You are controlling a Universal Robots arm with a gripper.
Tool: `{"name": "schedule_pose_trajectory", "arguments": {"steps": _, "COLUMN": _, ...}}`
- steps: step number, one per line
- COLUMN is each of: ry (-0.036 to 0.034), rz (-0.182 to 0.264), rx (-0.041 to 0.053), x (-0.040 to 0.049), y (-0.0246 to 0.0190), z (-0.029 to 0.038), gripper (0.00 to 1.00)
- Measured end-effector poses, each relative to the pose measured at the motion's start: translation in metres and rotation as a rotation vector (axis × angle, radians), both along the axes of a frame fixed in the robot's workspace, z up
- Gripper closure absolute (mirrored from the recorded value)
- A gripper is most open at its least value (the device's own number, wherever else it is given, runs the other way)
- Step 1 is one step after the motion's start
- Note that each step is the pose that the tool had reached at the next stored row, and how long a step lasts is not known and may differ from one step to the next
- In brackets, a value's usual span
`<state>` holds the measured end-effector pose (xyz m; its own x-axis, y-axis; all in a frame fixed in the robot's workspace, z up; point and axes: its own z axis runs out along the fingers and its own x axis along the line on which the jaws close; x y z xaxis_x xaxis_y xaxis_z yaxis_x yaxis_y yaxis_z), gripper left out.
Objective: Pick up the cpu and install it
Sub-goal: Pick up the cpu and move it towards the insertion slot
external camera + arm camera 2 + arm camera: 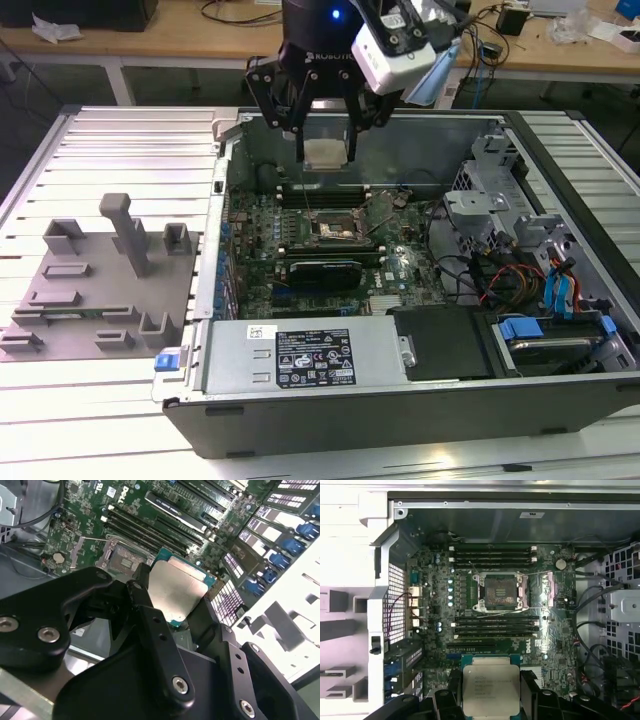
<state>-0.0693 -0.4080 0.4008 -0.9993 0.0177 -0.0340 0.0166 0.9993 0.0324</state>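
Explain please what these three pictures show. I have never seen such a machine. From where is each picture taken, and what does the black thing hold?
This is a robot arm ending in a black gripper. The exterior view looks from outside at an open computer case lying on a slatted table, with a grey fixture at the exterior view's left. Both wrist views come from cameras riding on the arm. The gripper is shut on the cpu, a flat square chip with a silvery top, held in the air above the motherboard. The cpu socket there stands empty.
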Motion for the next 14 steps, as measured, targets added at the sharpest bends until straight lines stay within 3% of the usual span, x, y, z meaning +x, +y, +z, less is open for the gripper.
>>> {"name": "schedule_pose_trajectory", "arguments": {"steps": 14, "ry": 0.0001, "rz": 0.000, "rx": -0.0001, "x": 0.0020, "y": 0.0000, "z": -0.0216, "gripper": 0.45}}
